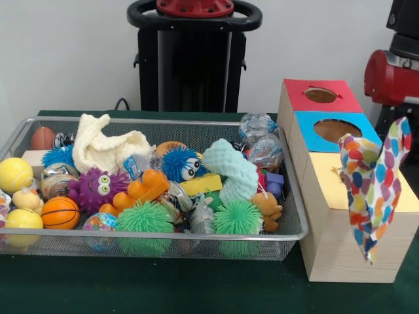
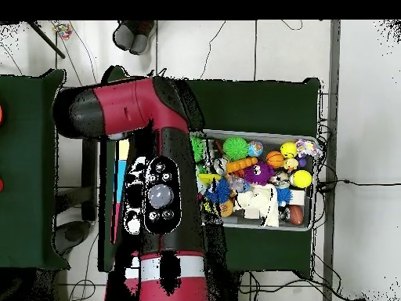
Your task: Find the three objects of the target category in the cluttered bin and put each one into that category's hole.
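Hanging at the right of the front view, a multicoloured polka-dot cloth (image 1: 373, 190) droops in front of the yellow-topped end of a pale wooden box (image 1: 340, 242). Its upper corner is raised beside the red and black arm (image 1: 389, 78), and its lower tip reaches down across the box's side. The tool is hidden behind the cloth here, and in the overhead view it lies beneath the arm's bulk. It is pinching the fabric, but whether the cloth touches the box cannot be told.

The red section shows a round hole (image 1: 321, 95) and the blue section a larger one (image 1: 334, 129). Any opening in the yellow section is covered by the cloth.

A silver wire-mesh bin (image 1: 196, 243) stands just left of the box on the dark green surface (image 1: 163, 288), crowded with toys. Among them are a cream knitted cloth (image 1: 105, 147) at upper left and a mint-green textured cloth (image 1: 232, 171) near the centre. The bin's left end is cut off by the frame edge. The box is almost wholly hidden under the arm in the overhead view.
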Robot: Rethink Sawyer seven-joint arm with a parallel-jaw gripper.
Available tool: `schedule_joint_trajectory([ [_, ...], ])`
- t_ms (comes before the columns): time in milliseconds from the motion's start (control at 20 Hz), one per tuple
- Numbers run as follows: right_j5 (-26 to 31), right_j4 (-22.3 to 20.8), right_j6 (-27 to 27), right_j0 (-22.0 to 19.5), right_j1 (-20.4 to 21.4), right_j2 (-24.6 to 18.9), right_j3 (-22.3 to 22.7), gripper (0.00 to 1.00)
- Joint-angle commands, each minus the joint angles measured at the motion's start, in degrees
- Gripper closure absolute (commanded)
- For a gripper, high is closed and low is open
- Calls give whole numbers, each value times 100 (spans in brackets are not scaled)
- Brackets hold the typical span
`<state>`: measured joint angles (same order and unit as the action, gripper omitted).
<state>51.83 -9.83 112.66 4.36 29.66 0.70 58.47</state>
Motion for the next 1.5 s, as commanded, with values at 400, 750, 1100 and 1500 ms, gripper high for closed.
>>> schedule_joint_trajectory([
  [400, -831, 68, -280, -782, -121, -753, 1063, 100],
  [750, -973, -269, 116, -544, -32, -342, 1171, 100],
  [1100, -1462, -738, 507, -125, -47, 177, 957, 100],
  [1500, -1257, -573, 493, -38, 134, 214, 1154, 100],
])
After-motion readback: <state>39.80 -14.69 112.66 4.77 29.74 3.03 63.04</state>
